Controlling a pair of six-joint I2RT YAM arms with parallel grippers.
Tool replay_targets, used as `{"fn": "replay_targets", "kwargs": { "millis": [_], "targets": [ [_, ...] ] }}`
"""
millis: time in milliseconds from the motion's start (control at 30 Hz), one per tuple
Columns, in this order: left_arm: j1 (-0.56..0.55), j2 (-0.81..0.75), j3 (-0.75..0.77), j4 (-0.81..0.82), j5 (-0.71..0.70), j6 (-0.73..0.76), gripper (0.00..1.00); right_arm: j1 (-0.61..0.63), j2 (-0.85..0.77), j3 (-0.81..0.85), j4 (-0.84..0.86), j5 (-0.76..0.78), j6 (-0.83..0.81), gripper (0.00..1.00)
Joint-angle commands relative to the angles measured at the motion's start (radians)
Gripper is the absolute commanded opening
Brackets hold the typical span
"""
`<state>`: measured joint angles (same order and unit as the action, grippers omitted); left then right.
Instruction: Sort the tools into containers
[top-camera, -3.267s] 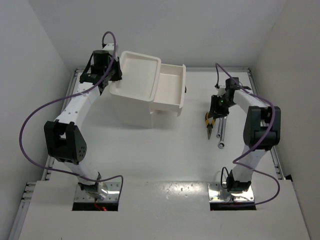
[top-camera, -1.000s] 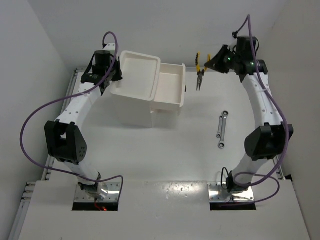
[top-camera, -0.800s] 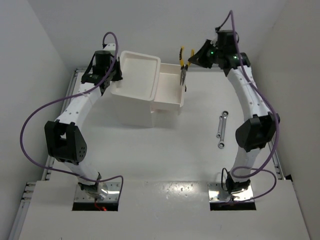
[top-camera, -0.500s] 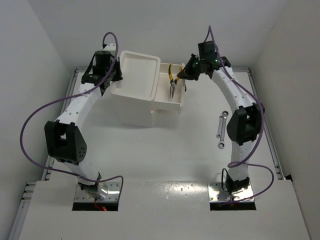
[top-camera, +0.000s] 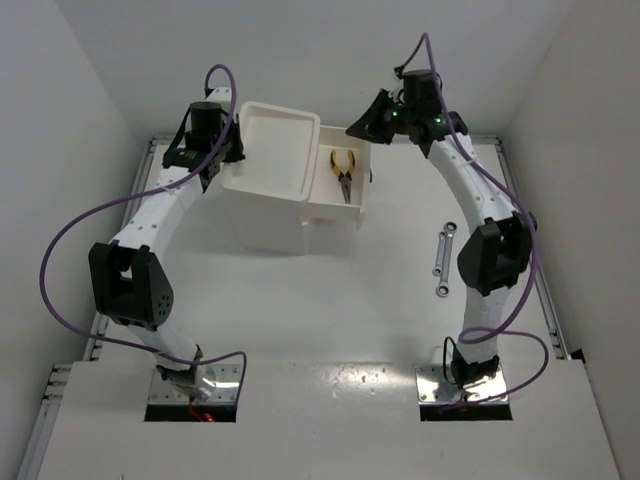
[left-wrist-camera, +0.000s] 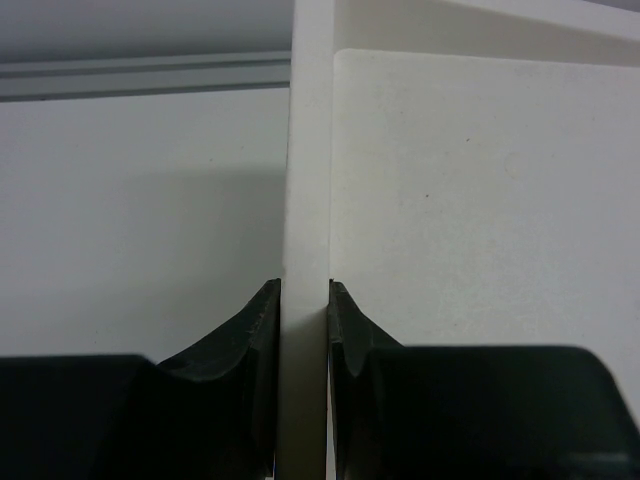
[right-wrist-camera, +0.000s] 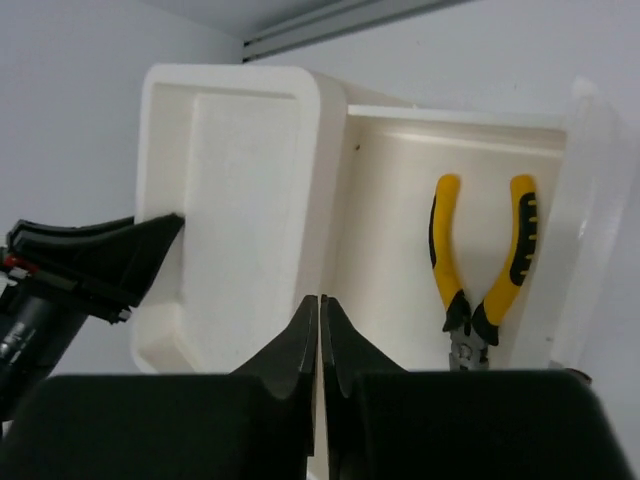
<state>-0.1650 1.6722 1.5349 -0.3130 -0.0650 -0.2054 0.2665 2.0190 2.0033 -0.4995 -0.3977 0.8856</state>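
The left gripper (left-wrist-camera: 303, 300) is clamped on the rim of the white container (top-camera: 265, 220). The yellow-handled pliers (right-wrist-camera: 445, 240) are laid in its pulled-out drawer (top-camera: 335, 210), their nose tip hidden in the wrist view. The right gripper (right-wrist-camera: 318, 305) is held above, fingers together, empty. Two wrenches (top-camera: 444, 250) are seen on the table (top-camera: 330, 300).

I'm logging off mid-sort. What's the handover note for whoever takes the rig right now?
Left gripper: shut on the rim of the container, apparently steadying it.
Right gripper: empty, jaws almost together, above the open drawer.
Done: pliers lie flat in the drawer.
Left: two wrenches on the table, right of the container; the right arm is probably best placed for them. No screwdrivers in view.
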Motion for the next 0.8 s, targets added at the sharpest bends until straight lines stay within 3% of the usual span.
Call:
{"fn": "replay_targets", "kwargs": {
  "millis": [0, 167, 300, 433, 767],
  "targets": [
    [-0.004, 0.072, -0.084, -0.135, -0.024, -0.091, 0.0, -0.051, -0.12, 0.02, 0.023, 0.06, -0.101, 0.0],
    [-0.004, 0.072, -0.084, -0.135, -0.024, -0.091, 0.0, -0.082, -0.163, -0.115, -0.137, 0.261, -0.261, 0.0],
    [-0.004, 0.072, -0.084, -0.126, -0.015, -0.091, 0.0, -0.082, -0.137, -0.202, -0.195, 0.261, -0.28, 0.0],
    [-0.004, 0.072, -0.084, -0.126, -0.006, -0.1, 0.0, -0.072, -0.106, -0.29, -0.162, 0.208, -0.28, 0.0],
    [-0.004, 0.072, -0.084, -0.126, 0.024, -0.1, 0.0, -0.03, -0.022, -0.244, -0.061, -0.041, -0.278, 0.0]
  ]
}}
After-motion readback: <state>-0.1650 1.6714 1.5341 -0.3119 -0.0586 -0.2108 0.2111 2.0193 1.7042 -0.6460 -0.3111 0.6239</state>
